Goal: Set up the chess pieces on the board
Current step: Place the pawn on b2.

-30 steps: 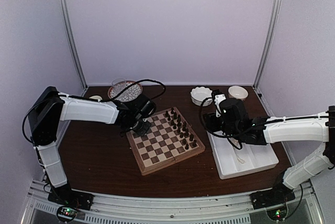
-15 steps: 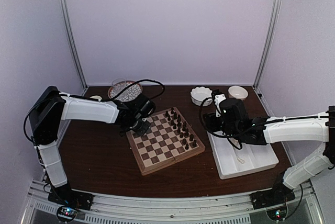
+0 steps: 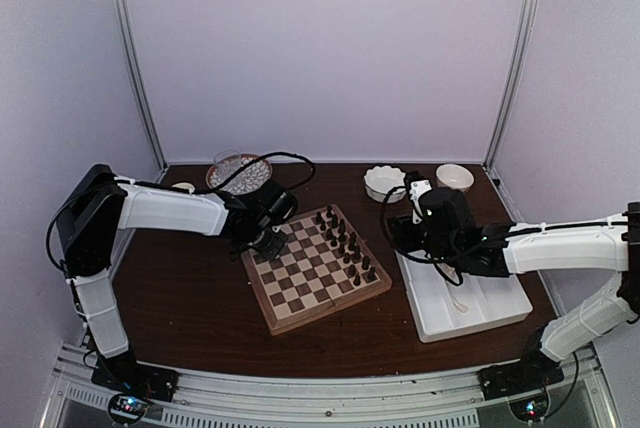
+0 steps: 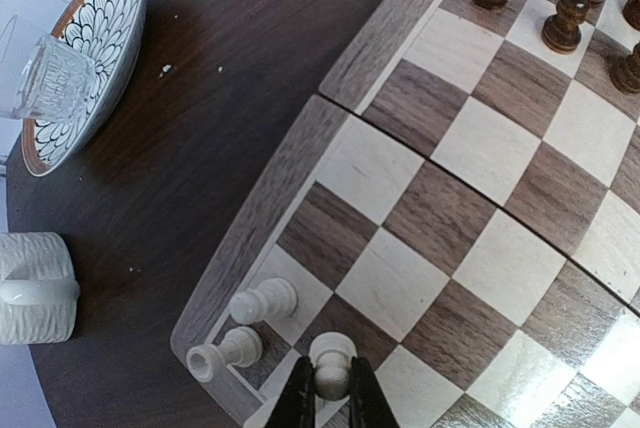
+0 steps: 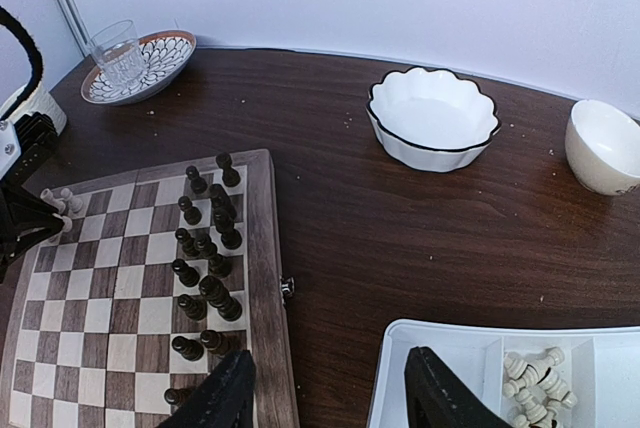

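Nothing moves much. The left claw (image 4: 331, 403) stays clenched on a white piece (image 4: 332, 360) at a corner of the board (image 4: 262, 206). The right claw (image 5: 335, 398) waits open beside the board. This piece looks almost set down.

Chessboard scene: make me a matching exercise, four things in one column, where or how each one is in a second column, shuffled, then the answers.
Column one
1. dark pieces
2. glass
3. left gripper
4. loose cream pieces

Column two
a. lying in the white tray
b. shut on a cream piece near a corner of the board
c. standing in two rows along one edge of the board
d. on the patterned plate

Pairs: 1-c, 2-d, 3-b, 4-a
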Motion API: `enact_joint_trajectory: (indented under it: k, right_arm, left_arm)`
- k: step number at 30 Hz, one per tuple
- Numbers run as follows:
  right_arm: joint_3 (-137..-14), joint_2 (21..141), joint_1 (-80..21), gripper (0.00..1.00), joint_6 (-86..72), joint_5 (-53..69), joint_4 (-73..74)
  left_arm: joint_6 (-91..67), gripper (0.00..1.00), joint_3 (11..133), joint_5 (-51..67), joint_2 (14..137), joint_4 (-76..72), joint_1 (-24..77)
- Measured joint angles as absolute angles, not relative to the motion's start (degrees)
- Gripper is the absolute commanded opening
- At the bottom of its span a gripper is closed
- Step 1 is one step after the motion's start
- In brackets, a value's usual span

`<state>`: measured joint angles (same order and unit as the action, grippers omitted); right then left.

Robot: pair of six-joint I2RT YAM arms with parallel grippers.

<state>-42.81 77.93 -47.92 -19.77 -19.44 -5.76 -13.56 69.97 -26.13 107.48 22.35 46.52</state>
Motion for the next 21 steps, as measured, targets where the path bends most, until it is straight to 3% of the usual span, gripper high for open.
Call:
enact_joint_trajectory:
  k: [21]
  right_arm:
    - [-42.8, 77.9, -47.9, 0.54, -19.8, -19.3, -5.7]
  left_arm:
    - [-13.6, 0.11, 71.0, -26.8, 109.1, 23.1, 46.5]
